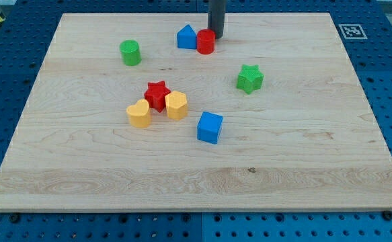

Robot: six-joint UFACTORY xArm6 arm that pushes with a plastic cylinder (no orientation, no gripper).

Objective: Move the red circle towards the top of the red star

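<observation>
The red circle (206, 42) stands near the view's top centre, touching a blue house-shaped block (186, 37) on its left. My tip (217, 35) is just right of and behind the red circle, at its edge. The red star (157, 95) sits lower, left of centre, between a yellow heart (139, 113) at its lower left and a yellow hexagon (176, 105) at its right. The red circle lies above and to the right of the star.
A green cylinder (130, 52) stands at the upper left. A green star (249, 78) is at the right. A blue cube (210, 127) lies below the yellow hexagon. The wooden board (303, 161) rests on a blue pegboard table.
</observation>
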